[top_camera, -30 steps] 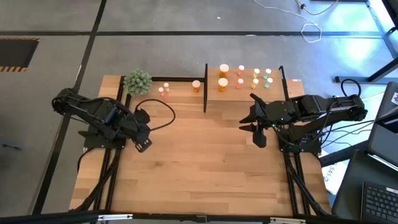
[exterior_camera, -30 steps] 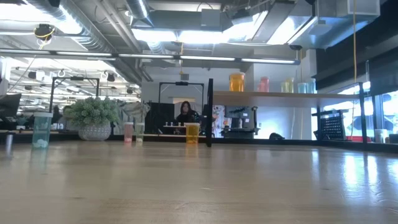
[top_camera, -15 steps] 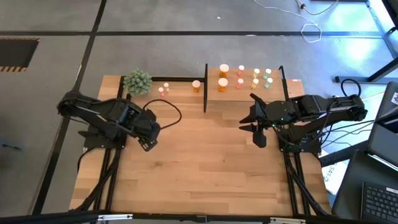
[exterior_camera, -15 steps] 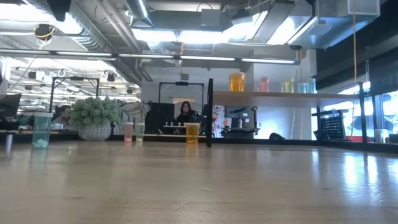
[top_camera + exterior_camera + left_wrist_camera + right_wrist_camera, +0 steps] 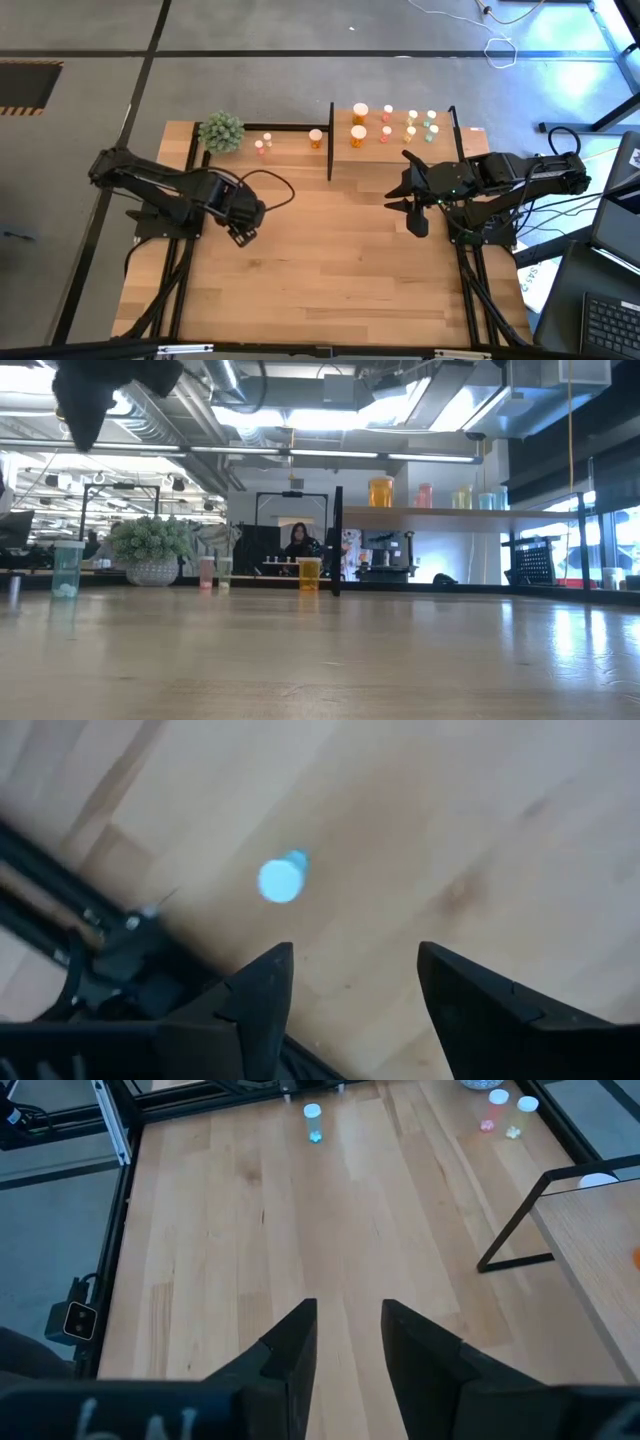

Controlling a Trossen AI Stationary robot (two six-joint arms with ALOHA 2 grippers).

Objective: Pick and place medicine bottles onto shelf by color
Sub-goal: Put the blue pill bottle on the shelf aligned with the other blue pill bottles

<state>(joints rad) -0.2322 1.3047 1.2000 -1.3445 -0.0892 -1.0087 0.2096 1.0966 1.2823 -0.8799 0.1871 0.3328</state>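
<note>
A small green bottle (image 5: 281, 880) with a pale cap stands upright on the tabletop. My left gripper (image 5: 355, 955) hangs above it, open and pointing down, with the bottle just past its fingertips; it enters the low view at the top left (image 5: 100, 395). The same bottle (image 5: 67, 568) shows at the left of that view. A pink bottle, a yellowish one and an orange one (image 5: 316, 138) stand on the table left of the shelf (image 5: 400, 145). The shelf carries orange, pink, yellowish and green bottles. My right gripper (image 5: 347, 1310) waits open above the table's right part.
A green fuzzy plant ball (image 5: 221, 131) sits at the far left corner. A black post (image 5: 330, 140) marks the shelf's left end. Bare wood (image 5: 330, 260) stretches across the table's middle and near side. A person (image 5: 299, 542) sits in the room beyond the table.
My left gripper has come down, and its dark shape now enters the low view from the top left. The right arm has kept still.
</note>
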